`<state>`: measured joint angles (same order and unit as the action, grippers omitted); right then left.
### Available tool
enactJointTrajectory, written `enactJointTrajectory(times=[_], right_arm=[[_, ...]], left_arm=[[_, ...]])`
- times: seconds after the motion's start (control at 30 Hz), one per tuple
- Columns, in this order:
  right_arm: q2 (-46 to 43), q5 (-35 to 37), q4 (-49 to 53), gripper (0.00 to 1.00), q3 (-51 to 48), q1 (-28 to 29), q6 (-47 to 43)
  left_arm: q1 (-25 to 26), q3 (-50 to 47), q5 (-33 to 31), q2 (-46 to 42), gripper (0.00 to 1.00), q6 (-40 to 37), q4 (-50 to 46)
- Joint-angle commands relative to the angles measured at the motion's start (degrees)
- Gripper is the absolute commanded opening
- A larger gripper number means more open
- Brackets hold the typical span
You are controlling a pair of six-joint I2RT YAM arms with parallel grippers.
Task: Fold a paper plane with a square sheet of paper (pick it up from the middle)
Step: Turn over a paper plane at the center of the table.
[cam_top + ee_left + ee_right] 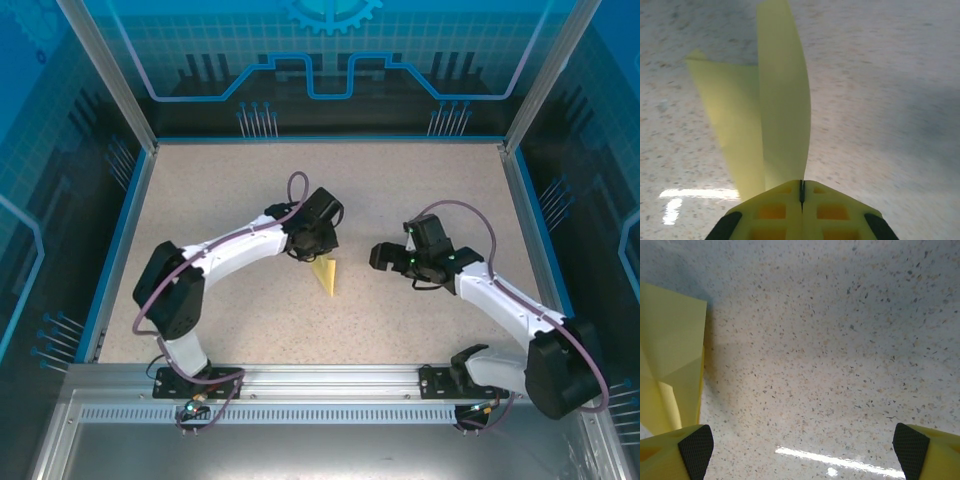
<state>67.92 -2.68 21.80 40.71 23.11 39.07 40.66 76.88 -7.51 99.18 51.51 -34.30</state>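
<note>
ok so starting on the left: the left gripper (pixel 801 189) is pinching one end of the paper plane (pixel 784 100), jaws pressed tight together with only the yellow paper between them. from its wrist cam the folded flaps are fanning straight out away from the fingertips, one standing on edge and one leaning off to the left. from above, the plane is running as a slim triangle from that gripper toward the near edge of the table (pixel 220 190), tip pointing down and a touch right, and i can't tell if it's touching the surface. over on the right, the right gripper (pixel 384 257) is hanging near it with fingers spread wide, gripping nothing. the paper is sitting off to its left, outside its left pad (pixel 695 445), not between the fingers. so i'm guessing any handover means it's sliding left first.
</note>
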Motion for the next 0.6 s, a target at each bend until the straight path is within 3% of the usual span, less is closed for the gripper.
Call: enactJointTrajectory(times=[0.0,0.17,0.37,0.57], right_arm=[[-2.6,-2.1,1.1,0.96,1.2,-1.7,0.9],[-3.5,-3.9,1.6,0.96,1.9,-2.1,0.7],[-2.9,-5.8,0.3,0.96,1.3,-2.1,0.7],[-0.9,-9.0,-1.7,0.96,0.8,-1.9,1.1]], left_arm=[[-0.5,-2.6,7.1,-3.9,0.00,-5.6,6.6],[-2.1,-9.4,15.5,-6.5,0.00,-5.9,18.8],[-4.8,-21.6,23.3,-5.2,0.00,0.0,37.9],[-5.4,-30.4,23.2,-4.9,0.00,3.1,47.5]])
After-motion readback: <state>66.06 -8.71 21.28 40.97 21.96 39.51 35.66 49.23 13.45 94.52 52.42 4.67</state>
